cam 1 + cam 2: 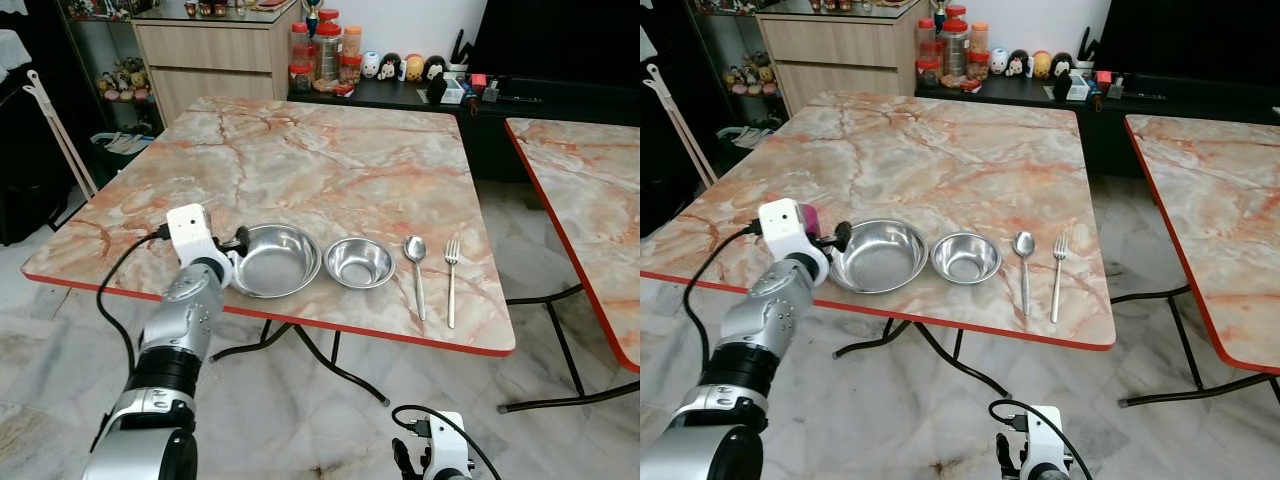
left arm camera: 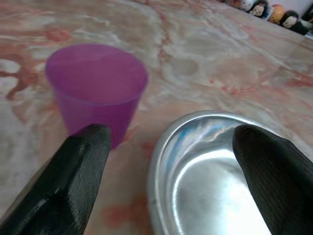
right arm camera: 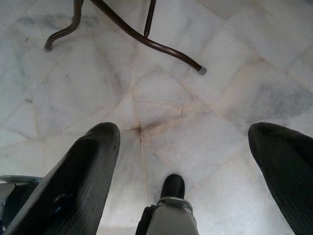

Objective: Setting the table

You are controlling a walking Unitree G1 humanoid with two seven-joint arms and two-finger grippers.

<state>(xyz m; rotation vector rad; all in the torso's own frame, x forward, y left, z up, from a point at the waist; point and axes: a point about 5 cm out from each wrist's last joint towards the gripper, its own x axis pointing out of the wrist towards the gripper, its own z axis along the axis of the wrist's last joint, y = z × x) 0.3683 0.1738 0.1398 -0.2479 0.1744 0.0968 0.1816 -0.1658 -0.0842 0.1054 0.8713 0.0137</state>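
beside the bowls, fork lies tines-away.

Red-lidded jars are sitting beside little figurines on the dark sideboard (a wooden cabinet is standing alongside).

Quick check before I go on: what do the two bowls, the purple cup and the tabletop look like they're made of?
Large bowl and small bowl: likely stainless steel, polished; they mirror the light.
Purple cup: probably plastic, matte and slightly translucent, with a thin rim.
Table: marble-look top, glossy with orange veins, red edge band; could be laminate rather than stone.
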